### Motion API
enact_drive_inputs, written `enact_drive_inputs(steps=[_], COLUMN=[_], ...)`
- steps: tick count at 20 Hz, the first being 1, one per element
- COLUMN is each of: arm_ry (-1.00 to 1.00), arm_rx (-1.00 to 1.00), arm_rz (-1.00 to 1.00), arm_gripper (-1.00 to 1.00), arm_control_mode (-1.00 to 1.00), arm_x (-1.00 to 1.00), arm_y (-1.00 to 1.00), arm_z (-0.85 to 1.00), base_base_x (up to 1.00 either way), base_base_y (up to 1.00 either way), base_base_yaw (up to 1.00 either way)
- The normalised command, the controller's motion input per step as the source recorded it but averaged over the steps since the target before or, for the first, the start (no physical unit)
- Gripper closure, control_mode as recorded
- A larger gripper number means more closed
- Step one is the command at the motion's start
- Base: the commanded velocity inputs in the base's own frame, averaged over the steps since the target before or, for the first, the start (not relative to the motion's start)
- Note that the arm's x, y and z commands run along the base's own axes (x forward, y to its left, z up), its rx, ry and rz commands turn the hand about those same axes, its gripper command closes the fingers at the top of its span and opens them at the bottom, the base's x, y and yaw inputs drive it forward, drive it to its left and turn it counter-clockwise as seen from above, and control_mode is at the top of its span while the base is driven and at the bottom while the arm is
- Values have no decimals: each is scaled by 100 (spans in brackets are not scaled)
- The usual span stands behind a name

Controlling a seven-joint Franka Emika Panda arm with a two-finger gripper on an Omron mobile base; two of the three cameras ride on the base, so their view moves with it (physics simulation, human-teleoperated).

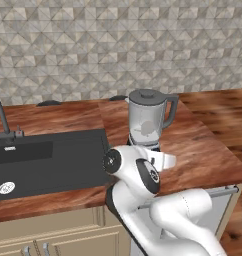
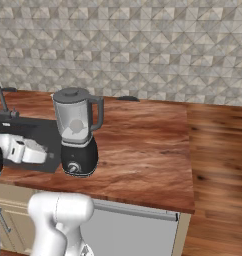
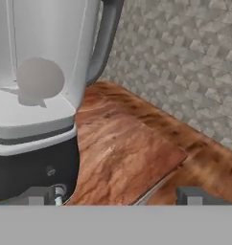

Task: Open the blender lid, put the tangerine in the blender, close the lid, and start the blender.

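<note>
The blender (image 1: pixel 145 122) (image 2: pixel 77 131) stands on the wooden counter, just right of the sink. Its dark grey lid (image 1: pixel 147 93) (image 2: pixel 71 93) sits on the jar's rim. A small round shape, the tangerine (image 1: pixel 149 127) (image 2: pixel 75 125) (image 3: pixel 40 79), lies inside the jar, tinted grey by the jar's cloudy plastic. My gripper (image 3: pixel 115 195) is open, low in front of the black base. The left fingertip (image 3: pixel 36 194) is close beside the silver knob (image 3: pixel 59 191) (image 2: pixel 71 167). In the right base view my white hand (image 2: pixel 28 150) reaches toward the base from the left.
A black sink (image 1: pixel 48 160) with a dark faucet (image 1: pixel 0 117) lies left of the blender. Bare counter (image 2: pixel 138 145) stretches to the right, ending at an edge above a grey appliance front (image 2: pixel 128 230). Wooden floor (image 2: pixel 218 165) lies beyond.
</note>
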Motion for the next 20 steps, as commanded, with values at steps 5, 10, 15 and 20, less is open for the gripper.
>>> enact_drive_inputs(steps=[5, 10, 15, 20], arm_ry=[-31, -38, -28, -13], arm_rx=[-2, 0, 0, 3], arm_rz=[-34, -12, 0, -3], arm_gripper=[-100, -100, -100, -100], arm_control_mode=[-100, -100, -100, -100], arm_x=[11, -1, -1, 0], arm_y=[2, -4, -7, -9], arm_z=[-29, -22, -25, -26], base_base_x=[0, 0, 0, 0], base_base_y=[0, 0, 0, 0], base_base_yaw=[0, 0, 0, 0])
